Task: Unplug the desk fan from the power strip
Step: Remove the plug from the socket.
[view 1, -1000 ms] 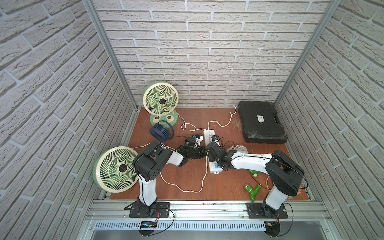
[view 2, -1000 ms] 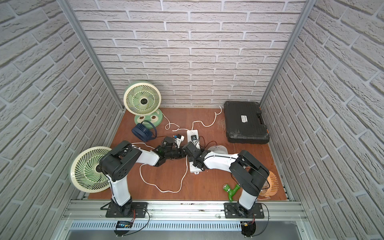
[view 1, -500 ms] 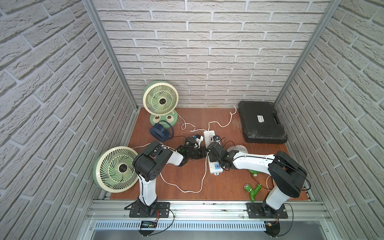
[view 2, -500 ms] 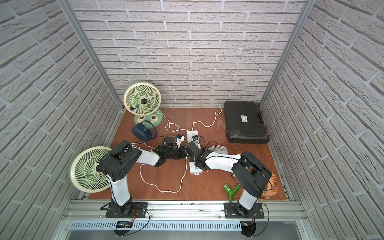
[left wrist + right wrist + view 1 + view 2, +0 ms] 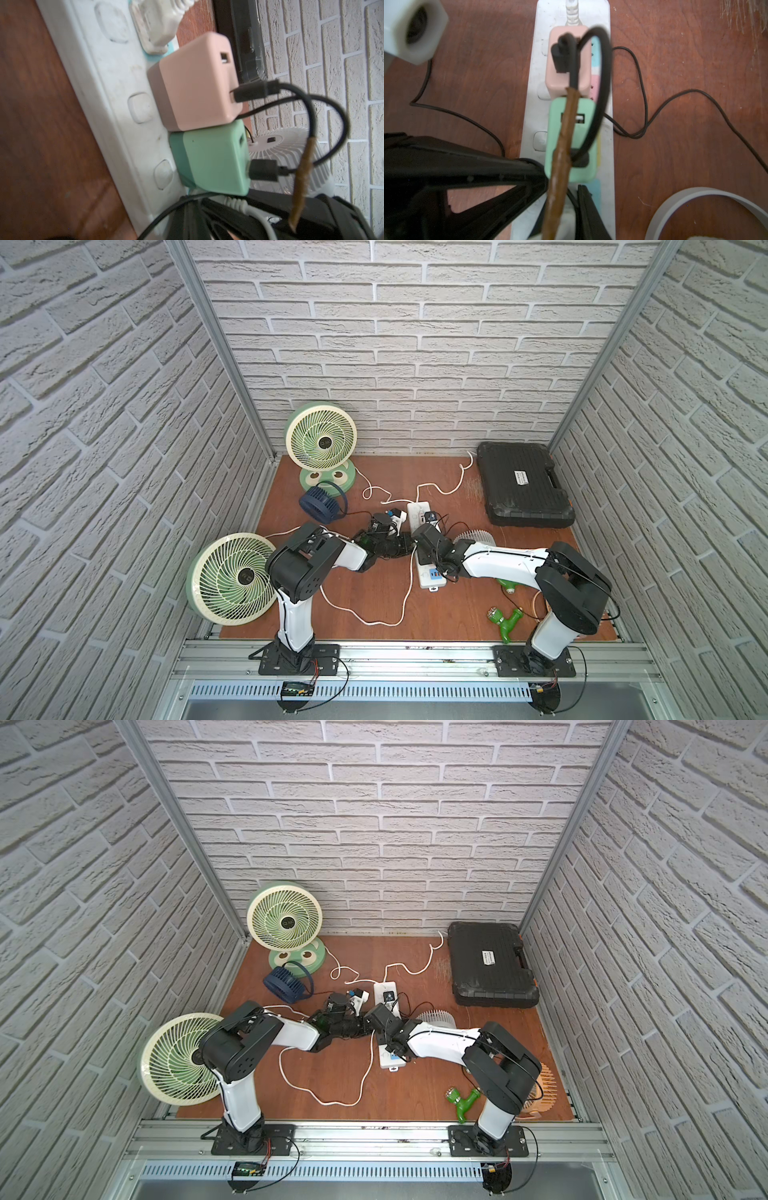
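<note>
Counting two green desk fans [image 5: 322,441] [image 5: 232,578], one navy fan [image 5: 318,502], one white fan [image 5: 473,538], we make out the power strip's [image 5: 116,87] two adapters [image 5: 193,83] [image 5: 216,162] only wrist-side; left claw [image 5: 539,172] pressed together, right claw [image 5: 419,536] slightly open

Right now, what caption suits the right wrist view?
Pink charger and green charger plugged side by side into the power strip, black cables attached.

Power strip [image 5: 428,583] mid-table; case [image 5: 521,489] rear right; upright fan [image 5: 322,443] rear left; second fan [image 5: 232,576] front left.
</note>
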You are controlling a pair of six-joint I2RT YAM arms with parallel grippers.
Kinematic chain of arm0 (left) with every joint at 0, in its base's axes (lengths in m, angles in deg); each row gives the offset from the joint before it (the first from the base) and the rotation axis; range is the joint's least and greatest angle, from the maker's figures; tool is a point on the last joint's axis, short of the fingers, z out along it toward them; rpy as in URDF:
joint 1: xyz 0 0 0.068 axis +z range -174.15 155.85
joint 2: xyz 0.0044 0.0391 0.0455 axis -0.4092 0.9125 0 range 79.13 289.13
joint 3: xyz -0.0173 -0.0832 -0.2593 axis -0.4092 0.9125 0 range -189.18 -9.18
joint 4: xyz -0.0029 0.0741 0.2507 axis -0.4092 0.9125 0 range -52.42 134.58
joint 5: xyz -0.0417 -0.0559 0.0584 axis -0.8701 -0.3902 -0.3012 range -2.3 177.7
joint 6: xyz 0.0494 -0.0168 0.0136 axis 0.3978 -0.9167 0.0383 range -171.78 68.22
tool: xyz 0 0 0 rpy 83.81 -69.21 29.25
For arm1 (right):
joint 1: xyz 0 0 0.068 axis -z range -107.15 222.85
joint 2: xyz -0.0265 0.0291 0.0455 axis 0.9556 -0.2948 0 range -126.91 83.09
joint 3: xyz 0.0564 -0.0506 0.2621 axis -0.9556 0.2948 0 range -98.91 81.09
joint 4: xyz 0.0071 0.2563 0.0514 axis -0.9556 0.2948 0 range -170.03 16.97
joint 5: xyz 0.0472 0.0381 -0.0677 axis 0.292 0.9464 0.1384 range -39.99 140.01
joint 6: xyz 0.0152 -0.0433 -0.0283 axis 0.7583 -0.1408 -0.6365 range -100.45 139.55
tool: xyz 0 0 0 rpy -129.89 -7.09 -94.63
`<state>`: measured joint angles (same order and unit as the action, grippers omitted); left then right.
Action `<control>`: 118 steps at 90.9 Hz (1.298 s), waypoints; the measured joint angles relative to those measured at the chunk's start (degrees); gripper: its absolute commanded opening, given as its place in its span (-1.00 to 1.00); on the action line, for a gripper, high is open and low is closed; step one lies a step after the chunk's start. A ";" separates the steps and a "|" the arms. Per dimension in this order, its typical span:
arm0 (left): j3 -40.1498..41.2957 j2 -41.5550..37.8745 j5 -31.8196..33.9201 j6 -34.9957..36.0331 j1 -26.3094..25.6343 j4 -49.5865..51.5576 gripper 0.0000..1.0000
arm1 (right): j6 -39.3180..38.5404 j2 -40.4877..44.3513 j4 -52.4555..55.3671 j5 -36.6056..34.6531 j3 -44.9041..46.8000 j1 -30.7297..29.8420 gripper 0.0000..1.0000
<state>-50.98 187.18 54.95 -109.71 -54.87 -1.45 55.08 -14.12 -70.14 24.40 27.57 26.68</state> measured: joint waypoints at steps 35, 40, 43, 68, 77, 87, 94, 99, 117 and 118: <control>-0.09 0.07 0.04 0.02 0.00 0.07 -1.00 | 0.07 0.15 -0.09 0.81 0.17 0.24 -0.93; -0.09 0.07 0.04 0.02 0.00 0.09 -1.00 | 0.24 0.24 -0.61 1.11 0.52 0.74 -0.93; -0.09 0.07 0.07 0.02 0.00 0.09 -1.00 | 0.44 0.59 -1.49 1.62 1.18 0.98 -0.93; -0.09 0.11 -0.04 0.00 0.02 0.04 -1.00 | 0.48 0.68 1.46 0.31 -0.09 -0.42 -0.93; -0.09 0.15 -0.02 0.00 0.09 0.09 -1.00 | 1.07 0.98 -0.04 1.44 1.03 0.26 -0.93; -0.09 0.22 -0.04 0.00 0.11 0.00 -1.00 | 1.14 2.38 -1.99 3.76 2.89 1.49 -0.93; -0.09 0.22 -0.04 0.00 0.15 -0.07 -1.00 | 0.42 1.97 0.15 2.01 1.64 0.70 -0.93; -0.09 0.22 -0.07 0.00 0.17 -0.20 -1.00 | 0.20 1.57 1.70 0.68 0.63 -0.17 -0.92; -0.09 0.35 -0.07 0.00 0.17 -0.39 -1.00 | 0.46 2.67 -0.66 2.43 2.60 0.63 -0.92; -0.09 0.35 -0.07 -0.02 0.17 -0.39 -1.00 | 0.44 2.67 -0.59 2.36 2.56 0.52 -0.92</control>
<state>-51.07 187.53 54.88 -109.73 -54.70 -1.84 55.51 -11.45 -70.73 26.77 30.13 27.21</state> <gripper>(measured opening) 0.071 0.194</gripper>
